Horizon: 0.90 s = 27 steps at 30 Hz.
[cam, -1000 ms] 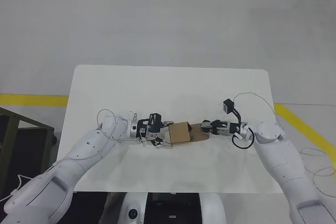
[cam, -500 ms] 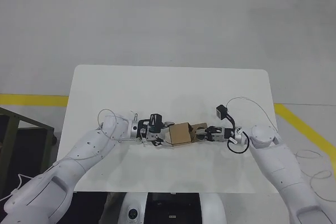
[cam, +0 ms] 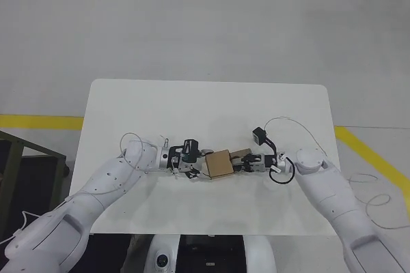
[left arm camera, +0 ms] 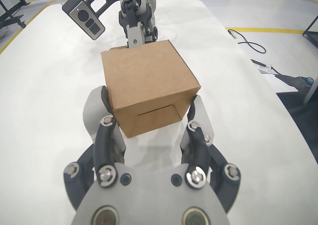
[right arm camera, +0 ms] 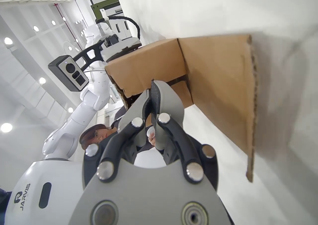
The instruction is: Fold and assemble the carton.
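Currently: left gripper (left arm camera: 150, 100) pinches the carton (left arm camera: 144, 74) across its two side walls, slotted closed end toward the wrist. The carton is held above the table (cam: 191, 109), about midway across and slightly toward the near edge. Beyond it is the right gripper (right arm camera: 152, 92), fingers pressed together on nothing, tips at the open end beside a flap (right arm camera: 221, 92) standing outward.

Risk: if that flap jams rather than tucks, a push from the right could slide the carton through the clamp or crease a wall.

Room: near edge is closest; most room lies toward the far edge and both ends.
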Each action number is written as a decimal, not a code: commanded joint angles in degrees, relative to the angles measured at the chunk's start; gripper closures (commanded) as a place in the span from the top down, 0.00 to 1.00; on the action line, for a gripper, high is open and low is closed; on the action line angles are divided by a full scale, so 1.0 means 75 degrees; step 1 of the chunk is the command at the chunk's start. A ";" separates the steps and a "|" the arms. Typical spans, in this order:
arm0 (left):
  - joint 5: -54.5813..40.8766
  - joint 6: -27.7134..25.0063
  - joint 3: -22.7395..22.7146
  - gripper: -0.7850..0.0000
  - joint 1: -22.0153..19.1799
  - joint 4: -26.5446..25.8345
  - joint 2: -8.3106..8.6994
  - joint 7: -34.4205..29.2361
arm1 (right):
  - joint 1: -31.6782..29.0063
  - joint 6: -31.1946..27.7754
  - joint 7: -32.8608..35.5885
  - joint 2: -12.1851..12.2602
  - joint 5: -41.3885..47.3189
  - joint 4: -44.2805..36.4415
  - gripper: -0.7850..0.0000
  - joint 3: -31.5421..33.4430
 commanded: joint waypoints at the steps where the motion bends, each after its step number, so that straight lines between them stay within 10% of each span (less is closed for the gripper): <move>1: 0.0013 0.0005 0.0010 0.71 -0.0010 -0.0003 0.0001 0.0008 | 0.0058 -0.0031 0.0026 -0.0052 0.0025 0.0067 0.00 -0.0101; 21: -0.0066 0.0081 0.0067 0.74 -0.0019 0.0059 0.0000 0.0030 | 0.0224 -0.0374 0.0520 -0.0077 0.0218 0.0481 0.00 -0.0008; 27: -0.0339 0.0205 -0.0037 1.00 0.0138 -0.0108 0.0013 -0.0343 | -0.0250 -0.0048 0.0349 0.0092 0.0097 -0.0267 0.00 0.0250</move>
